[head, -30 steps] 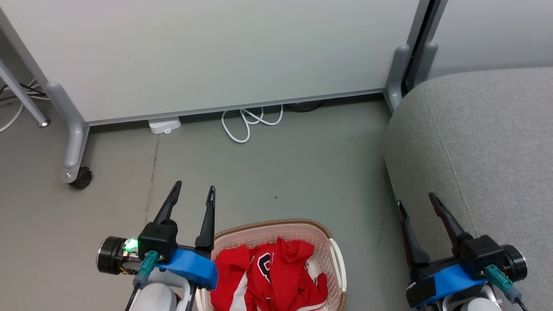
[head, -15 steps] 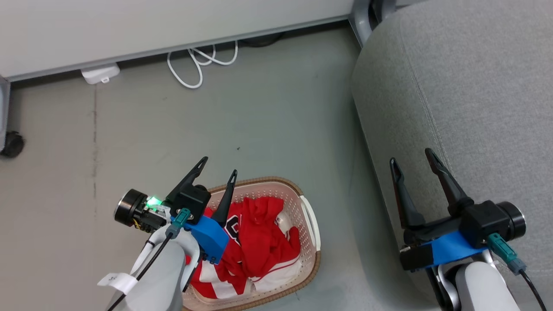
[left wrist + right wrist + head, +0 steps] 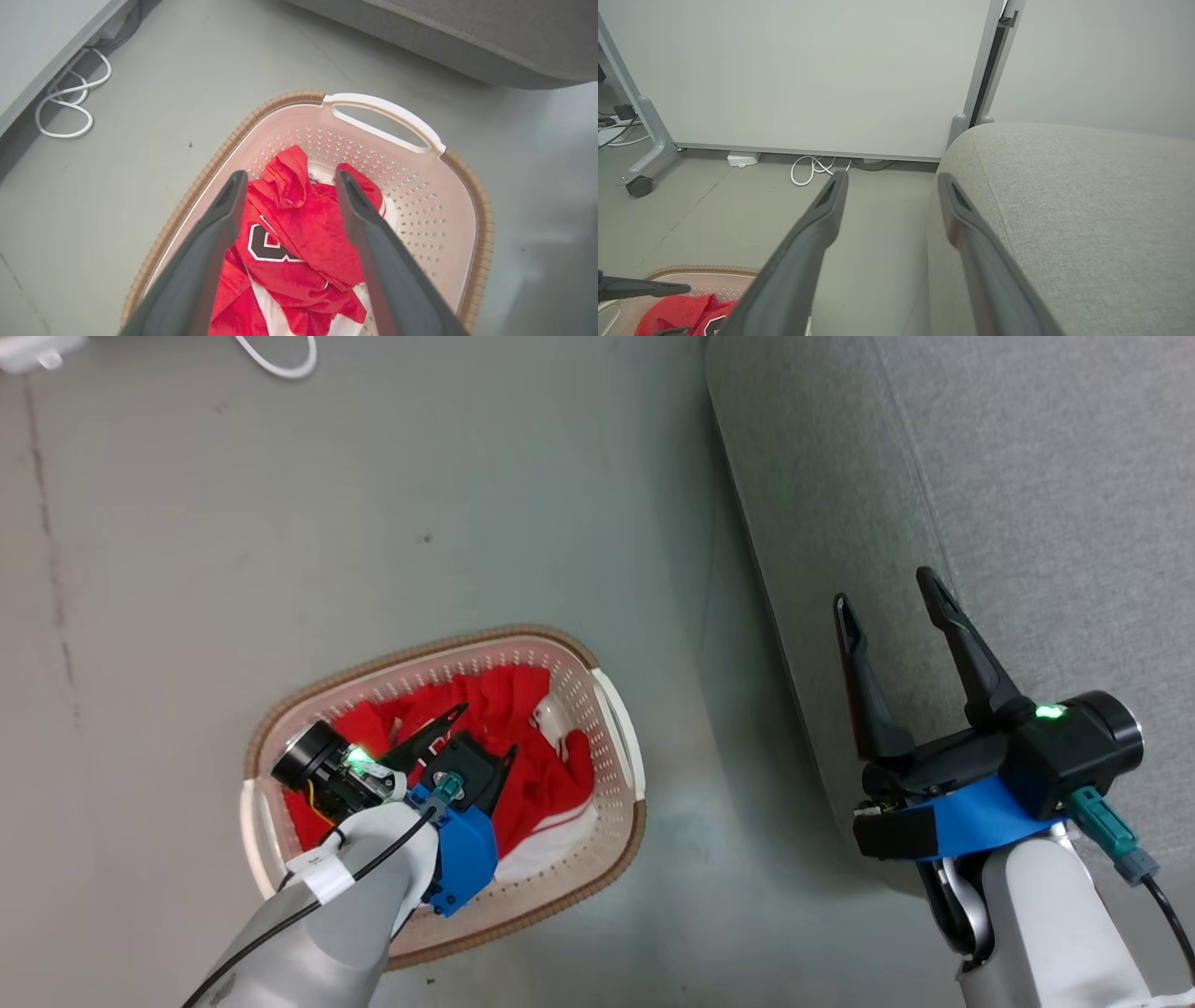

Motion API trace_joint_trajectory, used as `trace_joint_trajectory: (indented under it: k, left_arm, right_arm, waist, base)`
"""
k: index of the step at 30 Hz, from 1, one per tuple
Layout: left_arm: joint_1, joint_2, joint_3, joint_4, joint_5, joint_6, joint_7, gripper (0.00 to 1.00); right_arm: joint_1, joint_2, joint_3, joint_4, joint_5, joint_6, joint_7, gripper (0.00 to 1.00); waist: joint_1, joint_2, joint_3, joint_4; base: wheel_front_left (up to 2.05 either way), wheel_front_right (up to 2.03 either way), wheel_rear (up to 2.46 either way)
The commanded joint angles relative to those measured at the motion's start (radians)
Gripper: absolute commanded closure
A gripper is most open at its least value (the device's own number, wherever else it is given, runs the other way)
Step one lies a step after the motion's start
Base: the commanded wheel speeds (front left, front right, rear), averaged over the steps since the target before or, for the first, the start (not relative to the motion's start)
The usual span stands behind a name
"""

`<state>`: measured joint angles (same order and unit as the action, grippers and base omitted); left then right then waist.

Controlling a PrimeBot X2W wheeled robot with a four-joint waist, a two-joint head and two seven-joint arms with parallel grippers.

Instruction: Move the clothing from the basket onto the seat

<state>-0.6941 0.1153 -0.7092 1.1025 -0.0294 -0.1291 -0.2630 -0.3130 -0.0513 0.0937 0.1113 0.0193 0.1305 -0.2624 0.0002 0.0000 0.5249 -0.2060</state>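
A cream basket (image 3: 439, 644) with a brown rim stands on the grey floor, left of the light-grey seat (image 3: 1027, 476). Red clothing (image 3: 495, 700) with white trim is bunched inside it, and a black-and-white letter mark faces up on the clothing (image 3: 303, 224). My left gripper (image 3: 487, 730) hangs open over the basket (image 3: 280, 100), pointing down. The left gripper (image 3: 290, 175) has one finger on each side of the raised red fold and holds nothing. My right gripper (image 3: 882, 588) is open and empty at the seat's rounded left edge. The right gripper (image 3: 893, 175) points along the seat (image 3: 1064, 210).
A coiled white cable (image 3: 812, 168) and a white plug box (image 3: 743, 158) lie on the floor by a pale partition panel (image 3: 808, 70). The panel's leg ends in a castor (image 3: 640, 184). Bare grey floor (image 3: 420, 476) lies between basket and seat.
The head camera has tilted down, shifting the whole picture. My left gripper has moved from beside the basket's left rim to over the clothing, lower and still open. The right gripper has shifted slightly.
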Motion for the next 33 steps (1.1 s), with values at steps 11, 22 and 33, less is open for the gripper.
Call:
trace_joint_trajectory:
  k: [11,22,33]
  left_arm:
    - [-0.113,0.012,-0.230,0.137,-0.162,-0.001,0.097,0.00]
    - [-0.202,0.071,-0.337,0.134,-0.372,-0.001,0.264,0.00]
    - [-0.275,0.104,-0.443,0.086,-0.508,-0.001,0.349,0.00]
  right_arm:
    - [-0.058,-0.011,0.018,-0.056,0.007,0.000,-0.004,0.00]
    - [-0.078,-0.009,0.027,-0.121,0.005,0.000,-0.004,0.00]
    - [-0.090,-0.020,0.044,-0.163,0.009,0.000,-0.004,0.00]
  waist:
    - [-0.0002,0.0000,0.172,-0.043]
    - [-0.0002,0.0000,0.284,-0.060]
    - [-0.0002,0.0000,0.375,-0.064]
  base:
    - [0.00,0.00,0.00]
    - [0.00,0.00,0.00]
    - [0.00,0.00,0.00]
